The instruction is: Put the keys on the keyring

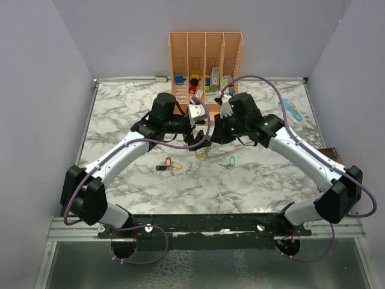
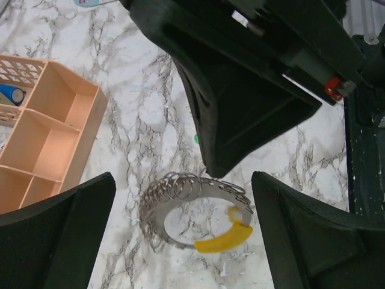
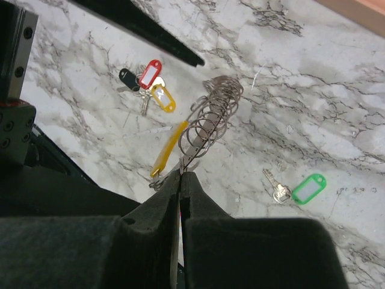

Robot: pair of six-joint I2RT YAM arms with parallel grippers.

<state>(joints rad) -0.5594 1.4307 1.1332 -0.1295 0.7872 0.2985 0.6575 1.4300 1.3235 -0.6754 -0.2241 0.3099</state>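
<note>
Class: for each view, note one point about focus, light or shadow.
Top external: soft light, faint arm shadows on the marble table. Left wrist: left claw's black fingers loom dark, silvery coiled keyring with yellow band sharp. Right wrist: shut right claw dim, green-tagged key crisp.

keyring (image 3: 210, 120) silver, yellow band | keys (image 3: 150, 73) black, red, yellow, green | table (image 3: 301, 90) white-grey marble

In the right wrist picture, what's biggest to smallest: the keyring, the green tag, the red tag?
1. keyring, clearly biggest.
2. green tag and red tag: they look about the same, so no ranking.
</note>
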